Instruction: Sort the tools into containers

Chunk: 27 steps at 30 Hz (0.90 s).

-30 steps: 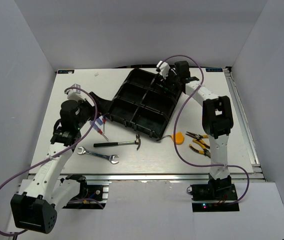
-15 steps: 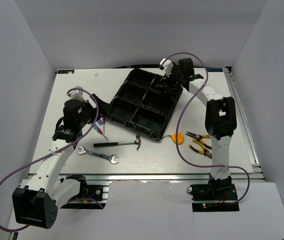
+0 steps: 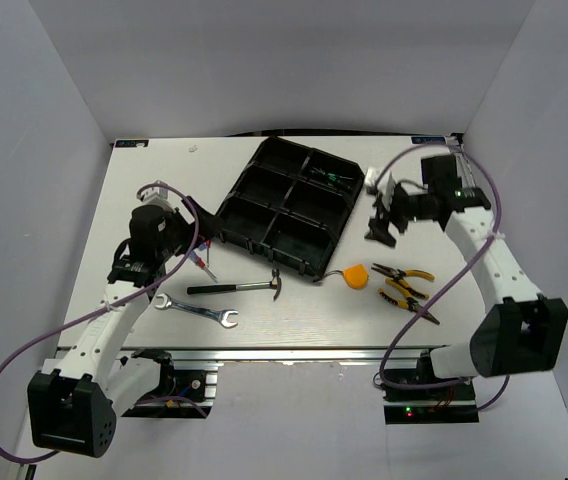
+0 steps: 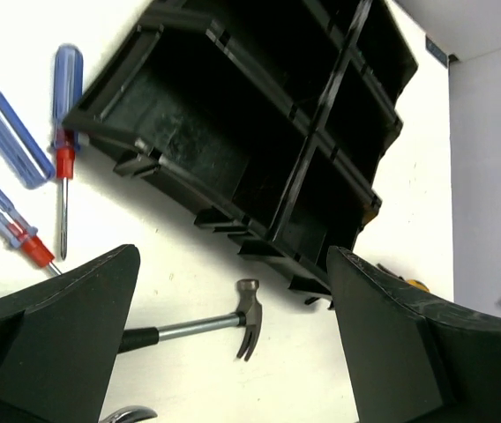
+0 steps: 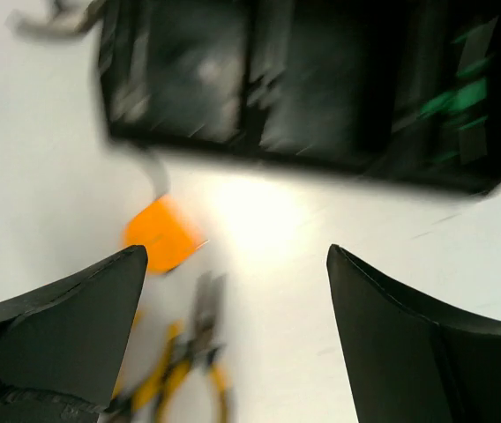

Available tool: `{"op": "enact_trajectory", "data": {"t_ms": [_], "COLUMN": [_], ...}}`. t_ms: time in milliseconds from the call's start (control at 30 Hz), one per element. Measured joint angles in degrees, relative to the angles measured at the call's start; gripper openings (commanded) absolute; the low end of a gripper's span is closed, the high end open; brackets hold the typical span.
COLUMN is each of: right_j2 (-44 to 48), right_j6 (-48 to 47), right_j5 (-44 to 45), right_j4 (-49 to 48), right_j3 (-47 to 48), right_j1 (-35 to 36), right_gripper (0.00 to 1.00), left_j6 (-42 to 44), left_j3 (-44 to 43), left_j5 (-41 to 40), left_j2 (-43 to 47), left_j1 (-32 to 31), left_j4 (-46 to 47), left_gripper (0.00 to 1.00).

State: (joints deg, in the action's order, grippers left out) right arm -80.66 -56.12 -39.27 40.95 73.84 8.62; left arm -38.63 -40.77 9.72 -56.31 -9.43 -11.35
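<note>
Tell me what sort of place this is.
Probably a robotics lab test cell: a white table boxed in by white walls, left arm and right arm bolted at its near edge, and a hammer, wrench and black organizer tray laid out for sorting.

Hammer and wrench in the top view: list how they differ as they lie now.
1. The hammer has a black grip and a claw head; the wrench is bare silver throughout.
2. The hammer lies almost parallel to the table's near edge; the wrench slants, its right end nearer the arms.
3. The hammer lies closer to the tray than the wrench.
Shared: both lie on the table, outside the tray.
</note>
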Motion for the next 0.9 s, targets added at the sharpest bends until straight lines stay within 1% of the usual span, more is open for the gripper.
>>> {"op": "enact_trajectory", "data": {"t_ms": [100,167,233,367,533,700,900], "right_j2": [4.04,5.53,6.99,8.28,4.39,-2.99,-11.02], "right_j6": [-4.44,-6.97,-9.14,-13.73,-18.29,-20.33,-22.16], "right_j5": [0.59,2.1,3.96,7.98,11.13,12.7,14.86], "right_j4": [4.61,6.95,8.09,8.59,7.41,4.33,1.29], "right_j3": [-10.32,-15.82,-19.61,-23.63,-24.61,-22.8,-18.03], "right_j1": [-2.1,-4.87,-7.52,-13.07,-17.42,-17.99,-18.01], "right_gripper": [0.89,0.89,0.89,0.85,0.77,0.76,0.71], "left_j6": [-0.33,-0.37,-0.37,-0.37,-0.39,-0.42,-0.81], "left_j3": [1.79,2.73,3.54,4.63,5.38,5.6,5.6], "left_j5": [0.85,1.46,1.88,2.73,3.17,3.17,3.15], "left_j2": [0.02,0.22,0.74,2.12,3.85,5.2,6.56], "left_j1": [0.13,0.24,0.26,0.26,0.26,0.26,0.26], "left_j4": [0.35,0.5,0.7,0.9,1.01,0.68,-0.66], "left_gripper": [0.98,0.98,0.98,0.98,0.98,0.98,0.98]}}
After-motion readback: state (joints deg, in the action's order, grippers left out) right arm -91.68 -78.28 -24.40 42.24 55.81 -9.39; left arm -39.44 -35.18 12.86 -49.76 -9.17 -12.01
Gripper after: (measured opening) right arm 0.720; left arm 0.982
